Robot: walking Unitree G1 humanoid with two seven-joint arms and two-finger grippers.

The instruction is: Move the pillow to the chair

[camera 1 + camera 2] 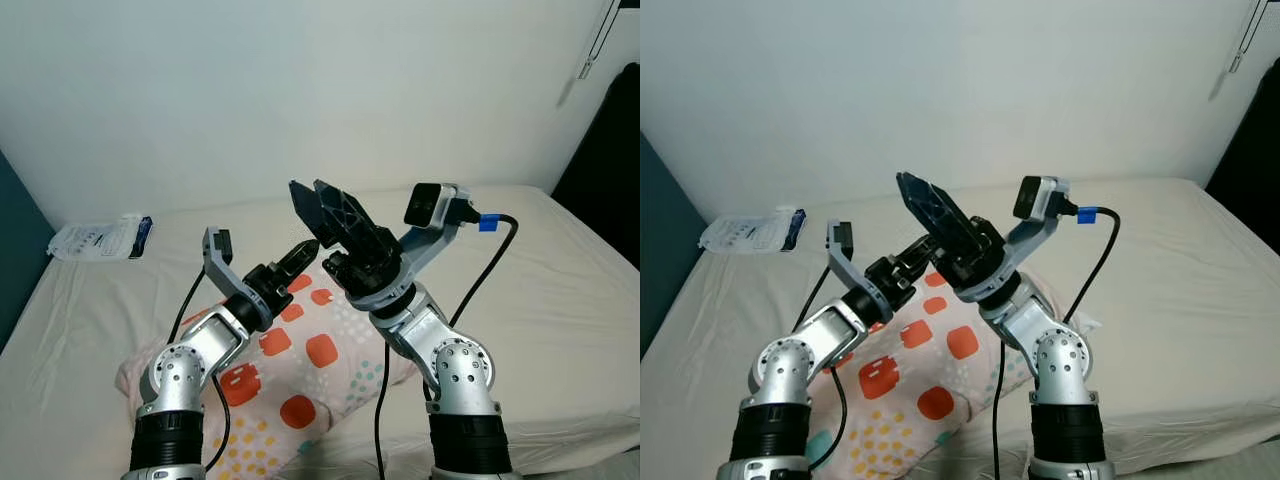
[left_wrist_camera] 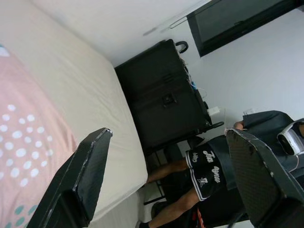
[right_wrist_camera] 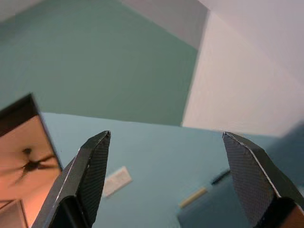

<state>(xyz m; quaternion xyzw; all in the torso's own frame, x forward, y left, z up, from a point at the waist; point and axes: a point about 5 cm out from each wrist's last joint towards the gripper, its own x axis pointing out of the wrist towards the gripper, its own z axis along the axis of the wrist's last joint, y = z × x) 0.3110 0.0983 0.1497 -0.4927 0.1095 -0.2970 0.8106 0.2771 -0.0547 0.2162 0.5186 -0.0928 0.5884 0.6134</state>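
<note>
The pillow (image 1: 300,375) is pink and white with orange-red squares and coloured dots. It lies at the near edge of the bed (image 1: 560,290), under both my arms. My left gripper (image 1: 300,257) hovers high above the pillow's far part and points to the right; in the left wrist view its fingers (image 2: 90,166) stand wide apart with nothing between them. My right gripper (image 1: 306,190) is raised well above the pillow and points up and to the left. It is open and holds nothing, with its fingertips (image 3: 97,152) in free air.
A white packet (image 1: 100,238) lies at the bed's far left by the white wall. A dark teal panel (image 1: 15,260) borders the bed on the left and a black object (image 1: 610,150) stands on the right. A black suitcase (image 2: 161,99) and a seated person (image 2: 209,175) are beyond the bed's edge.
</note>
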